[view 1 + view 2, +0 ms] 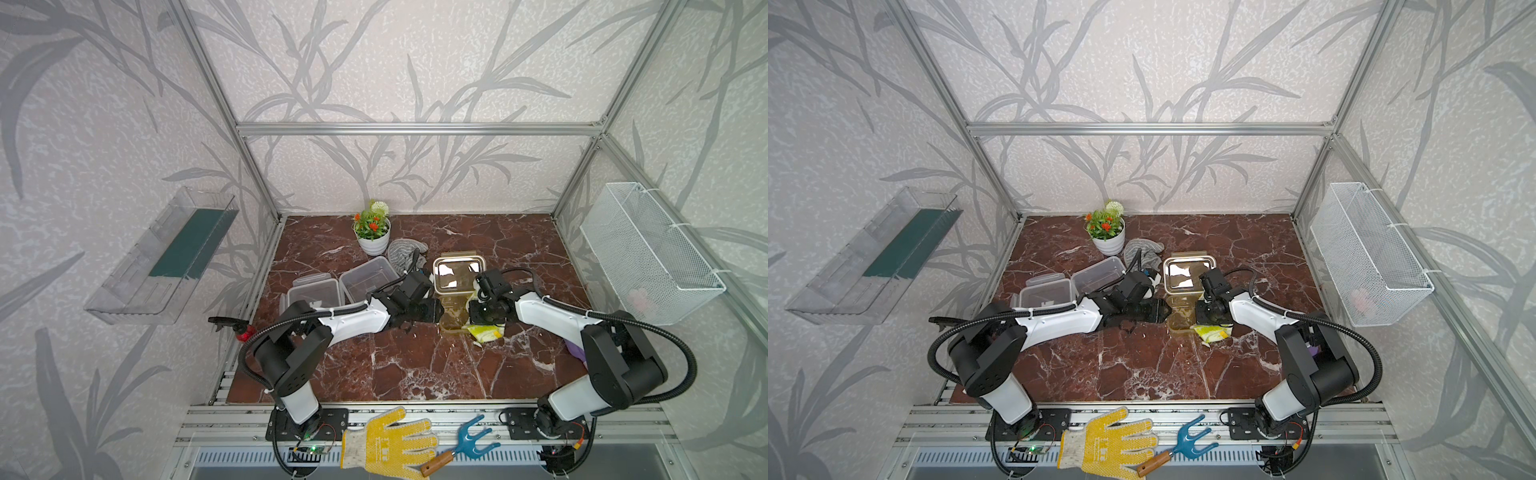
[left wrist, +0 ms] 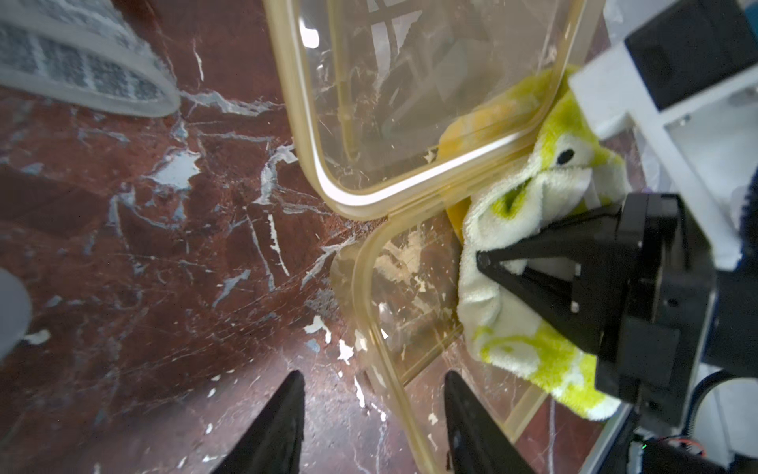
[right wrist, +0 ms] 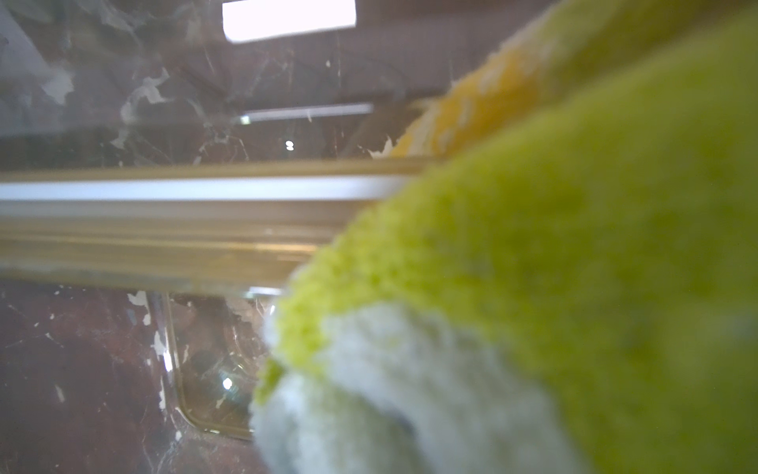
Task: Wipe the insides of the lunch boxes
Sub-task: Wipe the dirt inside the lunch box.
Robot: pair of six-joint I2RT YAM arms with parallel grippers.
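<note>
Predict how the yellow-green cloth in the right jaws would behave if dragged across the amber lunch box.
The cloth looks floppy: it bunches in folds around the right gripper and sags below it. Its terry pile probably drags rather than slides on plastic. The amber lunch box looks thin and light, so it may shift unless the left gripper steadies its wall.

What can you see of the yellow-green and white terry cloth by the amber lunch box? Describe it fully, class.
The yellow-green and white terry cloth is a soft, fluffy towel with green patches and a small black spot. It is bunched and folded, pinched in the shut right gripper. It lies against the translucent amber plastic lunch box, partly showing through its wall, at the corner of the box's opened lid. In both top views it pokes out below that gripper.
</note>
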